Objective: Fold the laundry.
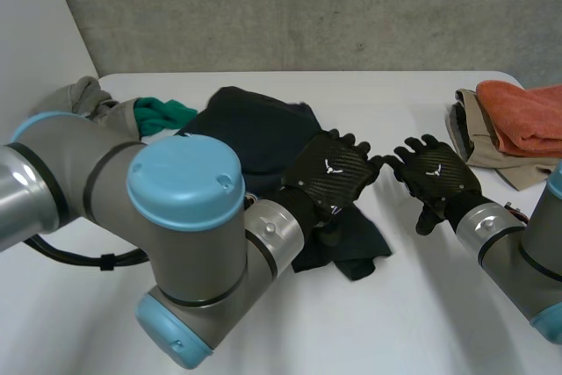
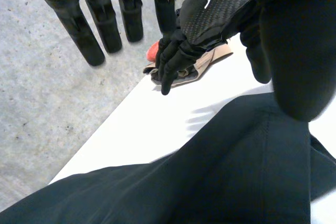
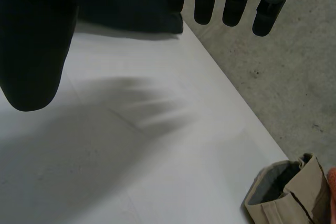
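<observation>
Head view, dark garment [image 1: 255,138] lengthwise far-left to near-right, left hand [image 1: 334,170], right hand [image 1: 436,173] unclenched.

you have bare white table [image 1: 413,305] under the right hand [image 1: 435,171], running to the near edge and far side. the left hand [image 1: 334,169], fingers straight, hangs over the dark garment [image 1: 255,129], its fingertips nearly meeting the right hand's, so the gap between them is narrow. the orange cloth [image 1: 527,111], stacked on the beige cloth [image 1: 479,142], takes up the far right. the green cloth [image 1: 162,113] and grey cloth [image 1: 83,94] crowd the far left, and the left arm [image 1: 184,217] bulks across the near left.
</observation>
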You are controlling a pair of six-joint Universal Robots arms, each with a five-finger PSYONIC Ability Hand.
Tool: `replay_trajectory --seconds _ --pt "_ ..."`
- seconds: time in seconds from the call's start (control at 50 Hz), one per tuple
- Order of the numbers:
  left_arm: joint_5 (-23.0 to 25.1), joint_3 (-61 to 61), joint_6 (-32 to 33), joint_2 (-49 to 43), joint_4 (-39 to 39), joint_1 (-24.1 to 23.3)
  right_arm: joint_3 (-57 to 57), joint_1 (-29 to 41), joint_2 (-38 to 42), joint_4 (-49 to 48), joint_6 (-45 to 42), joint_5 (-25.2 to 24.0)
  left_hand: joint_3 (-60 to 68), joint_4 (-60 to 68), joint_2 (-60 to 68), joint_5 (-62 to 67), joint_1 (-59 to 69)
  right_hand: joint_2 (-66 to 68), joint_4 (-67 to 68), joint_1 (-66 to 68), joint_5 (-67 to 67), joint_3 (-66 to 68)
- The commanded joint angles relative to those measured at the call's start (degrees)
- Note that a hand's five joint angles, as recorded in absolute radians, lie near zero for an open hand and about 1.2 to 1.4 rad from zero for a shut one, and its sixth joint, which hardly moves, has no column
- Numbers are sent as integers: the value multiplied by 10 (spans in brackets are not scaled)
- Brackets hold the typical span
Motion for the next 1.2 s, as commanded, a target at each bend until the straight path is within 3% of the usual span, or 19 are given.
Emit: replay_trajectory --seconds 0.02,0.22,0.34,0.44,0.56,0.66,0.8,1.0,1.1,1.2 --pt "-16 12 46 50 -15 78 1 3 -1 0 5 0 -83 -81 -81 -79 -65 -18 -19 -27 -24 -17" --pt "-13 119 45 0 -42 239 7 20 -19 18 65 1 -83 -81 -81 -79 -65 -18 -19 -27 -24 -17" --pt "11 211 39 -84 -138 277 8 42 -31 39 92 0 -83 -81 -81 -79 -65 -18 -19 -27 -24 -17" --pt "-1 291 36 -172 -203 288 11 45 -28 39 81 2 -83 -81 -81 -79 -65 -18 -19 -27 -24 -17" --pt "-1 346 27 -238 -203 285 11 40 -21 39 65 2 -4 -2 -2 0 15 -18 -19 -27 -24 -17" --pt "-14 402 28 -277 -172 278 9 35 -19 39 60 3 616 618 618 619 634 -18 -19 -27 -24 -17" --pt "-87 500 34 -269 -114 262 7 32 -21 38 59 4 617 619 619 621 635 -18 -19 -27 -24 -17" --pt "-58 612 -19 -155 -1 197 2 11 -34 31 76 18 617 619 619 621 635 -18 -19 -27 -24 -17" --pt "-44 607 -75 -113 -7 174 0 -6 -43 30 95 20 617 619 619 621 635 -18 -19 -27 -24 -17" --pt "-35 504 -104 -61 -42 149 -3 -19 -48 30 101 18 617 619 619 621 635 -18 -19 -27 -24 -17"
